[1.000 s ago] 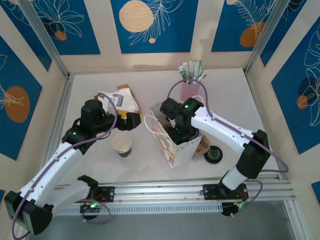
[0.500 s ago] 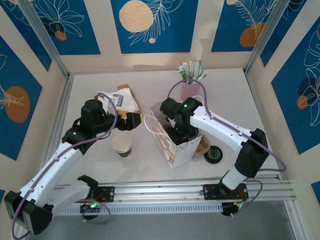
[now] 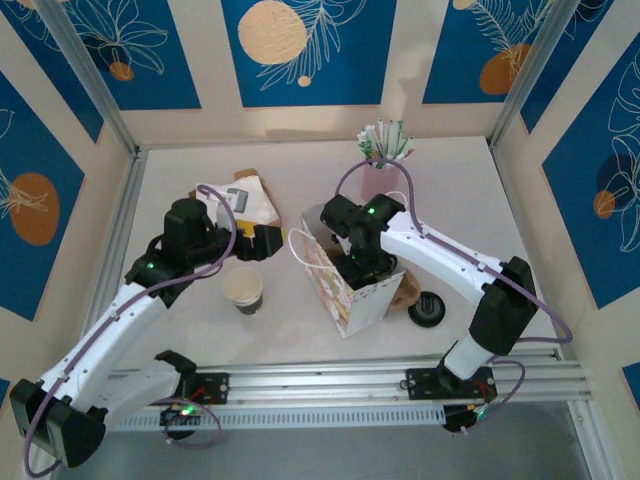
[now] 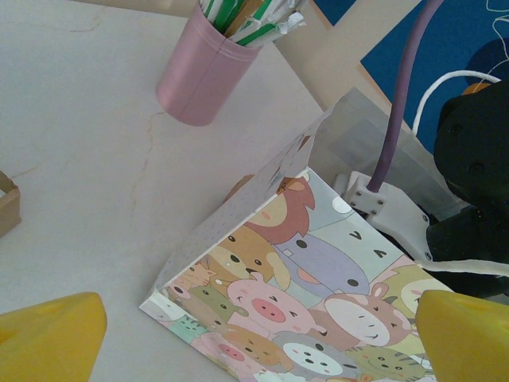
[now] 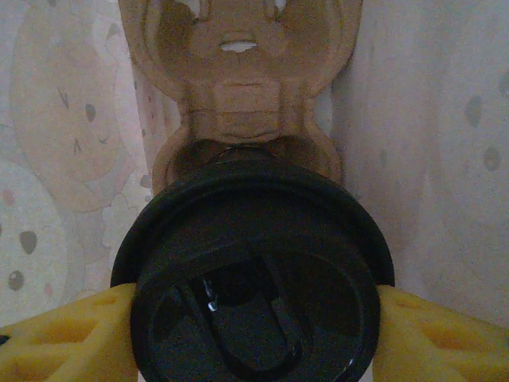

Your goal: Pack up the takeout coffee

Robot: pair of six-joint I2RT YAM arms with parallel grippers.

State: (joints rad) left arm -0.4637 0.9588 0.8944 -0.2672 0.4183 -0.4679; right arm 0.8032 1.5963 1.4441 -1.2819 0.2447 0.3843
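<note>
Top: overhead, wide; left wrist: beside bag (image 4: 318,294); right wrist: inside it, close.

Legible text: none.

Bag (image 4: 318,294): the side is printed with cartoon animal faces; no lettering can be made out among them.

Packet (image 3: 245,205), behind and to the left of the bag: no lettering can be made out on it.
</note>
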